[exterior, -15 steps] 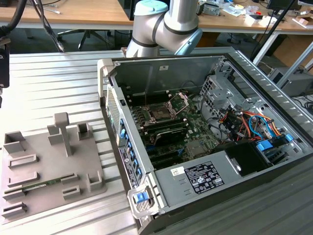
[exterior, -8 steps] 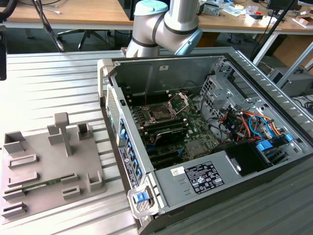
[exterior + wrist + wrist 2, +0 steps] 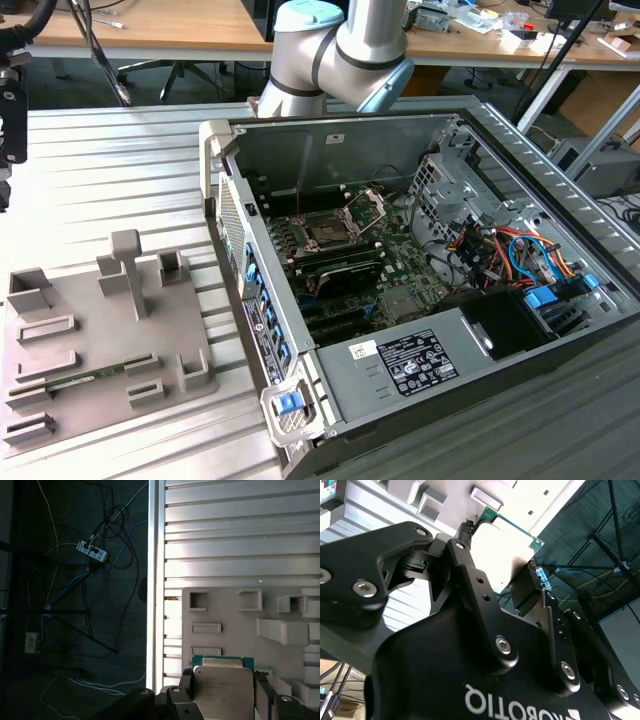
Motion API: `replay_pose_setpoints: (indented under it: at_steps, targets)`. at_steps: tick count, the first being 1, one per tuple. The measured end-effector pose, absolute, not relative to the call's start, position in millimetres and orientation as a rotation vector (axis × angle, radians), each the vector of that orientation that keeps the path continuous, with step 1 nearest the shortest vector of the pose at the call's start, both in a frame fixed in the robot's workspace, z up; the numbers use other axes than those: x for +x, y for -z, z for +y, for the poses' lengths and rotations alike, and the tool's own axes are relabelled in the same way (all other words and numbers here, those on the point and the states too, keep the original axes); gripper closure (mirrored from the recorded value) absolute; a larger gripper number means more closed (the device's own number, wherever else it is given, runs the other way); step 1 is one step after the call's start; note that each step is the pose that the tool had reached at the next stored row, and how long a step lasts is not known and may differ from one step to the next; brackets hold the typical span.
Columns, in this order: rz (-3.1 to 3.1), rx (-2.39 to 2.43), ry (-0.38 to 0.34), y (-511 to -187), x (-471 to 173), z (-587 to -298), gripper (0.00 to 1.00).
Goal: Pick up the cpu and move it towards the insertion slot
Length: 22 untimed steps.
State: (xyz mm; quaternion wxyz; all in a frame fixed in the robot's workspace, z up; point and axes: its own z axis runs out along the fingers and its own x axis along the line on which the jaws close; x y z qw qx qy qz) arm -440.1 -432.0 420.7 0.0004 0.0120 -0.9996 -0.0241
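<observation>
Slatted table (image 3: 120, 180) bearing tray (image 3: 95, 322), computer case (image 3: 300, 160)

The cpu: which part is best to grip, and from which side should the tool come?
Grip it by two opposite edges, coming square to its flat face. The cpu is a thin flat square, so only its rim offers parallel surfaces for pinching. In the first wrist view the tool holds it this way, across its width.

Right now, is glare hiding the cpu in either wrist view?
Second wrist view: the cpu is blown out to white in the hand, with only its green rim readable. First wrist view: the cpu's top is evenly lit, while the floor beside the table is dim.
</observation>
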Motion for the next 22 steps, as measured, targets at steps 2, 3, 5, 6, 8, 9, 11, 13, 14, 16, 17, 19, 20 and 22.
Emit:
replay_pose_setpoints:
  at_steps: [2, 3, 5, 6, 8, 9, 11, 13, 14, 16, 17, 19, 20, 22]
  targets:
    - [-3.14, 0.038, 0.076, -420.8, -437.7, -432.0, 0.45]
    - [-3.14, 0.038, 0.076, -420.7, -437.1, -432.0, 0.45]
    - [-3.14, 0.038, 0.076, -420.7, -435.8, -432.0, 0.45]
    - [-3.14, 0.038, 0.076, -420.7, -435.2, -432.0, 0.45]
    - [-3.14, 0.038, 0.076, -420.7, -434.0, -432.0, 0.45]
    - [-3.14, 0.038, 0.076, -420.7, -433.4, -432.0, 0.45]
    - [-3.14, 0.038, 0.076, -420.7, -431.9, -432.0, 0.45]
    - [-3.14, 0.038, 0.076, -420.8, -430.4, -432.0, 0.45]
    - [-3.14, 0.038, 0.076, -420.7, -429.8, -432.0, 0.45]
    - [-3.14, 0.038, 0.076, -420.7, -427.8, -432.0, 0.45]
    - [-3.14, 0.038, 0.076, -420.7, -426.8, -432.0, 0.45]
    - [-3.14, 0.038, 0.076, -420.7, -424.3, -432.1, 0.45]
    - [-3.14, 0.038, 0.076, -420.8, -423.1, -432.1, 0.45]
    - [-3.14, 0.038, 0.076, -420.7, -420.6, -432.0, 0.45]
